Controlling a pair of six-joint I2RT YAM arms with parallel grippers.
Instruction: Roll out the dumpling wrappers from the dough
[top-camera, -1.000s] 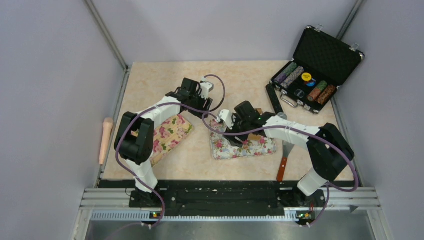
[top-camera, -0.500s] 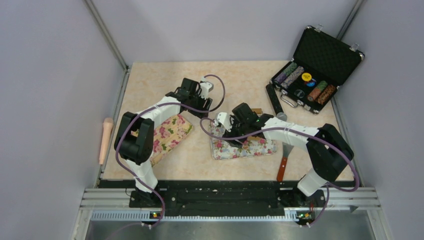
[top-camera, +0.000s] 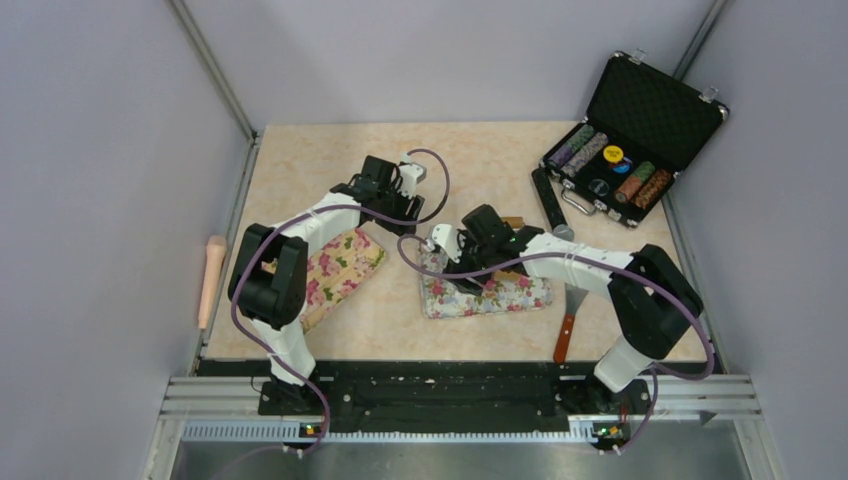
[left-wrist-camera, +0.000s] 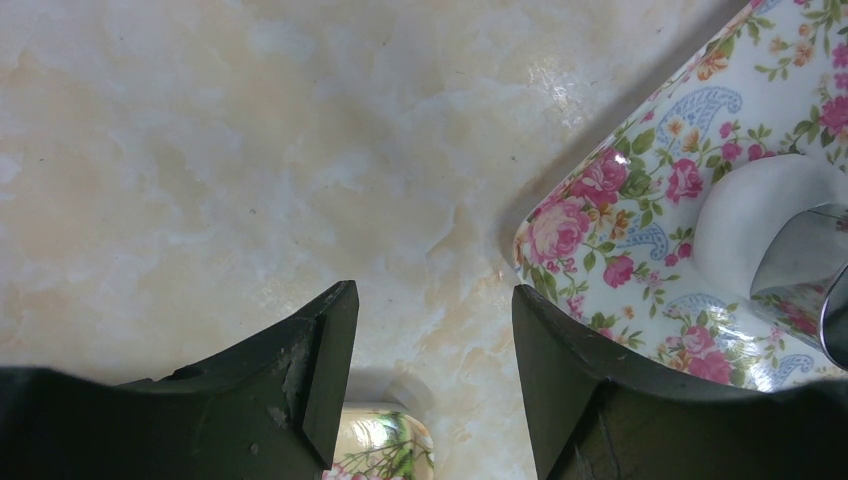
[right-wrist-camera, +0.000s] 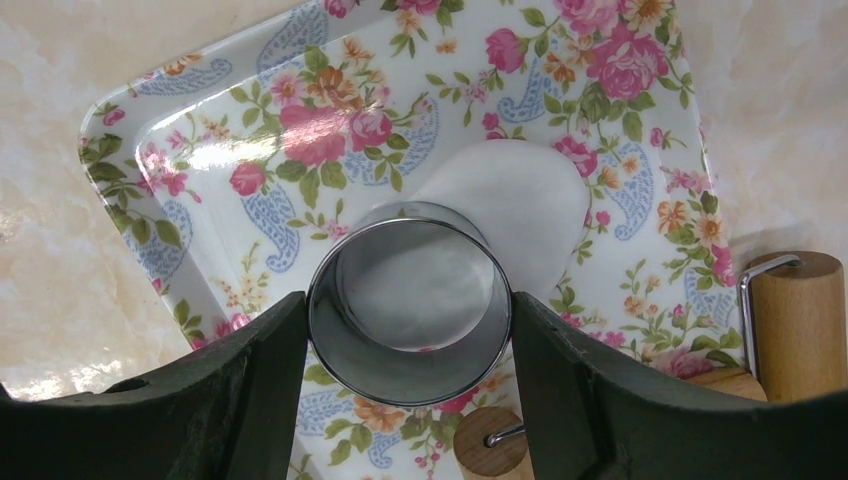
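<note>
Tray (right-wrist-camera: 640, 180): white ground, pink roses, green leaves, blue paisley.
Dough (right-wrist-camera: 530, 200) on it: plain white.
Ring cutter (right-wrist-camera: 400, 385): mirror-bright silver.
Wooden cylinder (right-wrist-camera: 800, 320) at 1 o'clock of tray: tan.
Table (top-camera: 480, 150): cream, marbled beige.
Second tray (top-camera: 345, 262) at 9 o'clock: cream-yellow, pink flowers.
Case (top-camera: 655, 100) at 2 o'clock: black.
Chips (top-camera: 600, 160) inside: purple, green, orange, yellow, blue.
Spatula handle (top-camera: 564, 340) at 5 o'clock: red-brown.

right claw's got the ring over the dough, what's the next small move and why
Probably press the right claw straight down so the metal ring cuts the dough sheet. The claw grips the ring by its sides, and white dough fills most of its opening over the floral tray; contact is unclear. The left claw hangs open and empty beside the tray.
</note>
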